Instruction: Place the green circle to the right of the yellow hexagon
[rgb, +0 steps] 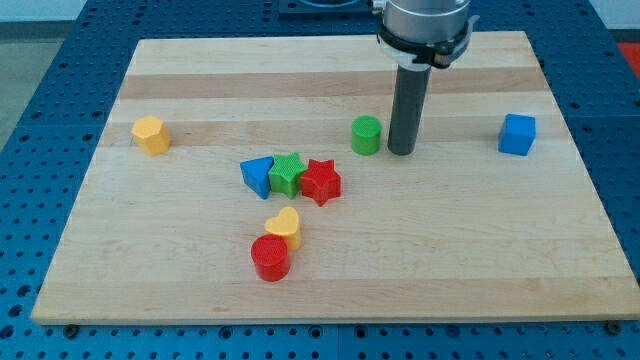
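Observation:
The green circle stands on the wooden board, a little above the board's middle. My tip is just to the view's right of it, a small gap away. The yellow hexagon sits far off at the view's left, at about the same height in the view as the green circle.
A blue triangle, a green star and a red star are bunched together below and left of the green circle. A yellow heart touches a red cylinder below them. A blue cube sits at the right.

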